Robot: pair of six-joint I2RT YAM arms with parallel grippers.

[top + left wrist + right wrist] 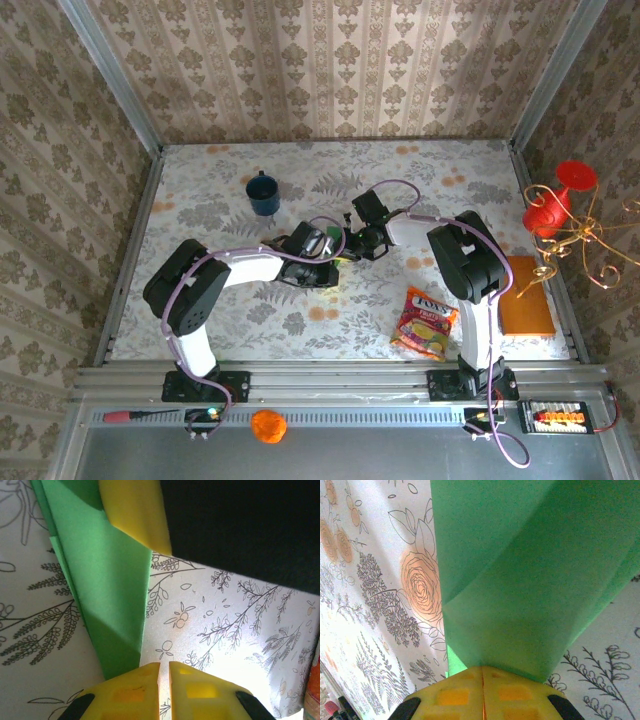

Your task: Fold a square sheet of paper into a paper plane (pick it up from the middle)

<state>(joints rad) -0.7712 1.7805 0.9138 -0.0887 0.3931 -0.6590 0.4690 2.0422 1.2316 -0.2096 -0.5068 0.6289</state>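
Wallpaper (330, 70) in a pale damask pattern lines the three walls of the booth, with metal posts in the back corners. A floral cloth covers the table (200, 190). On it a blue mug (264, 194) stands near the back, a snack packet (426, 322) lies front right, and an orange-brown board (527, 297) lies at the right edge, near a red ornament on gold wire (550, 205). Mid-table, the folded green paper (520, 580) fans out from the right gripper (482, 672), whose fingers are pressed together on it. The left gripper (164, 672) shows only a narrow slit. The paper's lower tip reaches its left finger, but I cannot tell whether it is pinched.
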